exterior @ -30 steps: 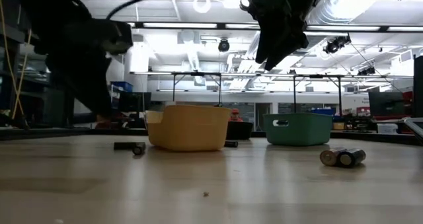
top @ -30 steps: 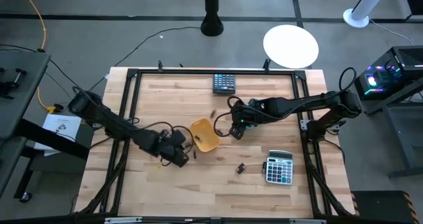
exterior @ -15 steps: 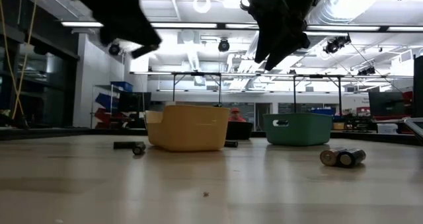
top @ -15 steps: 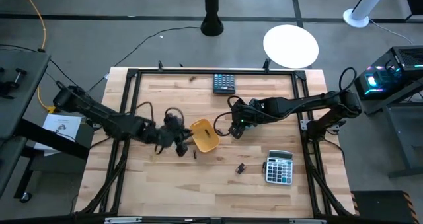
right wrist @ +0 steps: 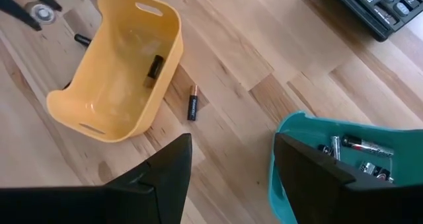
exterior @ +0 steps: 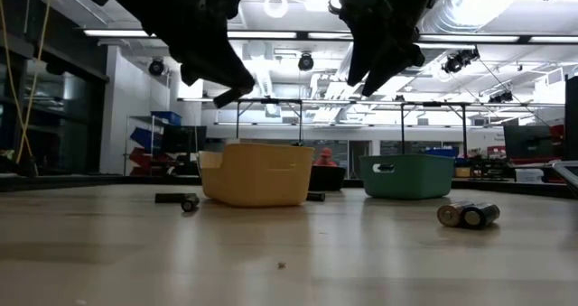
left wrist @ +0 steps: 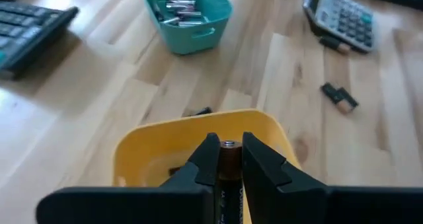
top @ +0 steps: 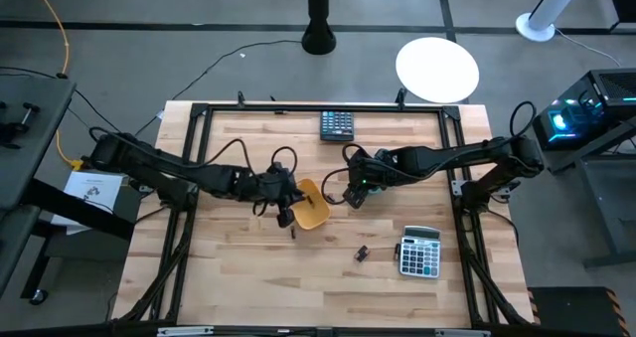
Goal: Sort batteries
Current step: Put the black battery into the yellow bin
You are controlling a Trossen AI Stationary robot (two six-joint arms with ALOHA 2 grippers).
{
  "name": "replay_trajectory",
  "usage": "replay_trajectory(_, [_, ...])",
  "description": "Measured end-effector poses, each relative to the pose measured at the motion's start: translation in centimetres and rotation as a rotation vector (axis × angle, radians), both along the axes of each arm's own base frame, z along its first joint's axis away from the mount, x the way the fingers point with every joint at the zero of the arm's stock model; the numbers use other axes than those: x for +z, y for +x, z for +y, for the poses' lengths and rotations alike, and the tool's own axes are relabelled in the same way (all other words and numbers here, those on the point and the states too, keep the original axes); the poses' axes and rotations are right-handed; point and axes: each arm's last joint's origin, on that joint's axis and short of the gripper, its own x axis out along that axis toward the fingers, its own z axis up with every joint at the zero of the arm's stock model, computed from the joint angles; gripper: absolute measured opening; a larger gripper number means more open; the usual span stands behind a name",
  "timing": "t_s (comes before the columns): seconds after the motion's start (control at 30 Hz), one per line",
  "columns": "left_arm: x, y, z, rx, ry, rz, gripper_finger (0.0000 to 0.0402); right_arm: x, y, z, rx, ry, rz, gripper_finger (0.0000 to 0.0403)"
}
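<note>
My left gripper is shut on a brown battery and hangs over the left rim of the yellow tray. One dark battery lies inside that tray. My right gripper stands open above the table between the yellow tray and the teal tray, with nothing between its fingers. The teal tray holds several batteries. Loose batteries lie on the wood: one near the yellow tray, one between the trays, and a pair beside the grey calculator. My left gripper pinches the battery's sides between its two fingers, and the battery lies across the fingers. Its metal end shows at the fingertips. The fingers slant down from the table's left. The battery is lifted clear, above the yellow tray.
A dark calculator lies at the far edge of the table. A black frame runs around the wooden top. The low view shows a battery left of the yellow tray and the pair at the right.
My left gripper has risen from the table near the yellow tray's left side. It has gone up and toward the table's right and far edge, over the tray's rim. It has rolled about its own line and stayed shut on the battery. The right arm has kept still.
</note>
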Motion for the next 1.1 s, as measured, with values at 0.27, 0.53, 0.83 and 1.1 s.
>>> replay_trajectory(0.27, [0.4, 0.2, 0.6, 0.074, 0.053, -0.044, 0.0074, 0.0, 0.0, -0.1, -0.023, -0.01, -0.008, 0.0208])
replay_trajectory(0.53, [1.4, 0.1, 1.7, 0.069, -0.05, -0.099, 0.0159, 0.0, 0.0, -0.1, -0.023, -0.01, -0.008, 0.0208])
replay_trajectory(0.83, [7.3, -2.2, 12.1, 0.465, 0.135, 0.009, 0.0185, 0.0, 0.0, -0.1, -0.047, 0.004, -0.015, 0.0208])
replay_trajectory(1.1, [0.2, -4.2, 22.7, 0.603, -0.118, 0.308, 0.0186, 0.1, 0.2, 0.0, -0.13, 0.053, -0.063, 0.0208])
